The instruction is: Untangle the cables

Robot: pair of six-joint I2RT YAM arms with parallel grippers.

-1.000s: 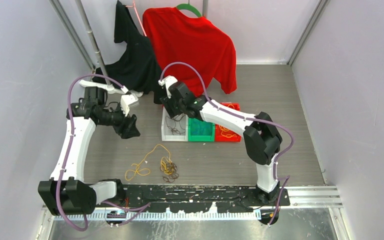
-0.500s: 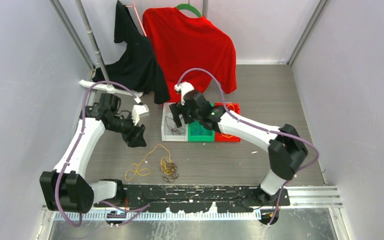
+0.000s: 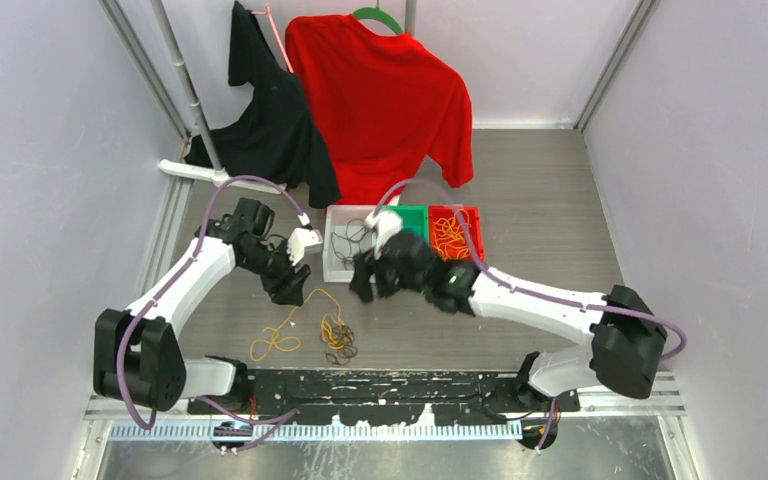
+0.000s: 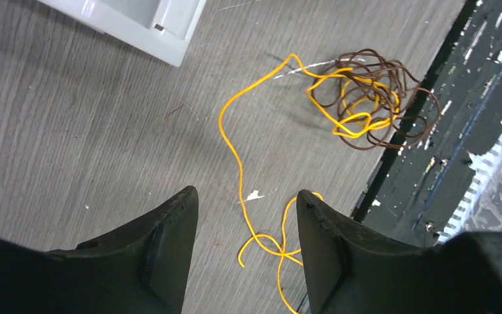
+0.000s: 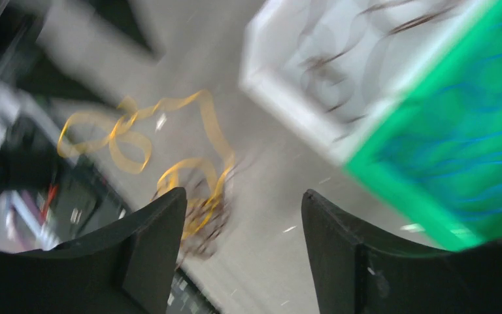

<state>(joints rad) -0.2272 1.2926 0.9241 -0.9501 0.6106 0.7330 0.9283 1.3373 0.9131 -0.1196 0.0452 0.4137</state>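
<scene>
An orange-yellow cable point(image 3: 288, 325) lies in loops on the table, its right end tangled with a dark brown cable point(image 3: 339, 342). In the left wrist view the orange-yellow cable point(image 4: 232, 140) runs between my fingers to the brown tangle point(image 4: 382, 91). My left gripper point(image 3: 294, 293) point(image 4: 245, 196) is open and empty above the orange-yellow cable. My right gripper point(image 3: 361, 290) point(image 5: 242, 196) is open and empty, just behind the tangle. Its view is blurred and shows the orange-yellow loops point(image 5: 131, 134) and the brown tangle point(image 5: 204, 222).
A white bin point(image 3: 328, 245) point(image 5: 287, 111) holds brown cables. A green bin point(image 3: 415, 212) point(image 5: 399, 196) holds blue cables, a red bin point(image 3: 455, 209) orange ones. Red and black shirts point(image 3: 380, 90) hang at the back. A black base rail point(image 3: 390, 385) runs along the near edge.
My right arm has swung from over the bins down toward the near side, close to the tangle. My left arm has moved right and nearer, over the orange-yellow cable.
</scene>
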